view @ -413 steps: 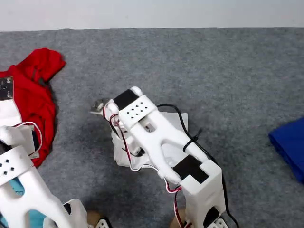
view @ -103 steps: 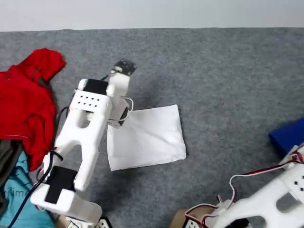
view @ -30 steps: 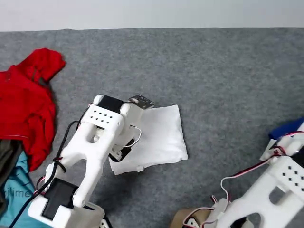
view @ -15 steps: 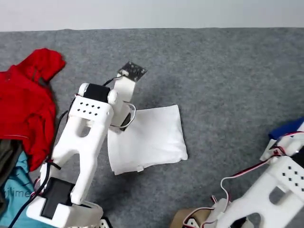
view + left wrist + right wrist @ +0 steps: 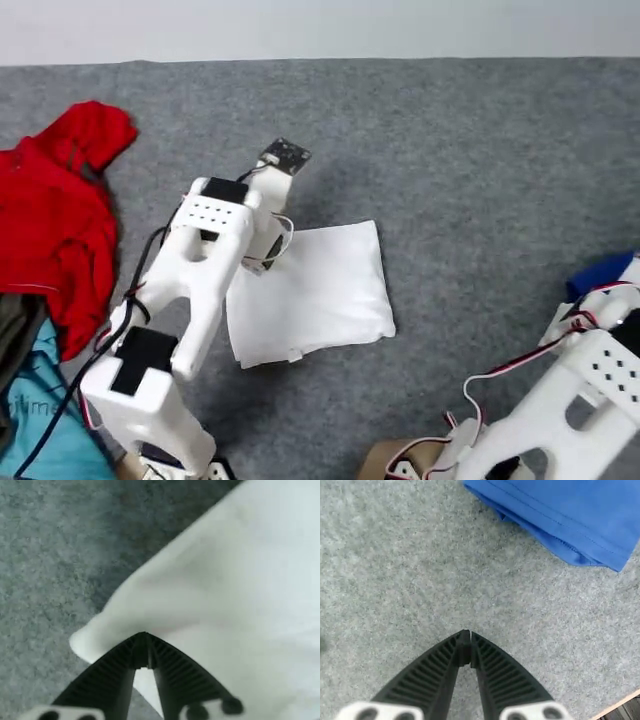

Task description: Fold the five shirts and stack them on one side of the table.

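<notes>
Grey felt-like covering over the whole desk, with a pale wall along the far edge.

1. White shirt: folded to a flat, near-rectangular packet and lying at the middle of the desk. Its long axis runs roughly side to side, slightly skewed, so the right-hand end sits a little farther from the arms. The near left corner is a little rumpled. In the left wrist view one rounded corner of the shirt lies on the grey covering.

2. Left arm: stretched from the near left edge toward the shirt's far left corner, with its wrist above that corner. Left jaws are pressed together tip to tip and poised over the shirt's corner, with nothing seen pinched between them.

3. Right arm: at the near right corner of the desk. Right jaws are closed to a point above bare grey covering.

4. Blue shirt: at the right edge of the desk, just beside the right arm's wrist. The right wrist view shows a folded, layered edge a short way beyond the jaws.

5. Red shirt: crumpled and unfolded at the left side, well apart from the white shirt.

6. Teal shirt and a dark grey garment: at the near left corner, touching the red shirt.
</notes>
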You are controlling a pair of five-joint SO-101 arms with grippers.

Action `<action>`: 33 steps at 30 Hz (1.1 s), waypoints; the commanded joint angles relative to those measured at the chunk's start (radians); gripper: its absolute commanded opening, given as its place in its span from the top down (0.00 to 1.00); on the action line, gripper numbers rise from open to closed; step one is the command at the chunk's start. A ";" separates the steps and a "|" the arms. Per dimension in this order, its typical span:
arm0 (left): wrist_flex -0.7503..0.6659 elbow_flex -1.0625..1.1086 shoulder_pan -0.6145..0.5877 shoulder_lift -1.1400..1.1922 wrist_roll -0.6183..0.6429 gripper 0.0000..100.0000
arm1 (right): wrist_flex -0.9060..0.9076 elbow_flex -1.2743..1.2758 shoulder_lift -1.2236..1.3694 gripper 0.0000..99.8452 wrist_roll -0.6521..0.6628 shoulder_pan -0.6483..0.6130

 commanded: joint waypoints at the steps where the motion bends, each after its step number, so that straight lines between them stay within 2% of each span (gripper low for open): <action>1: -0.017 -0.051 -0.032 -0.002 0.003 1.00 | -0.018 -0.006 -0.024 0.99 -0.005 -0.008; 9: 0.222 -0.325 -0.014 -0.003 0.002 1.00 | -0.041 -0.005 -0.024 0.99 -0.006 -0.008; 13: 0.258 -0.351 -0.018 0.009 0.002 1.00 | -0.065 -0.005 -0.024 0.99 -0.006 -0.008; 17: 0.184 -0.266 -0.023 0.011 0.000 1.00 | -0.061 -0.005 -0.024 0.99 -0.006 -0.008; 25: -0.075 -0.068 -0.023 0.011 -0.003 1.00 | -0.059 -0.005 -0.024 0.99 -0.005 -0.008; 33: -0.081 -0.050 -0.023 0.003 -0.003 1.00 | -0.058 -0.005 -0.024 0.99 -0.003 -0.008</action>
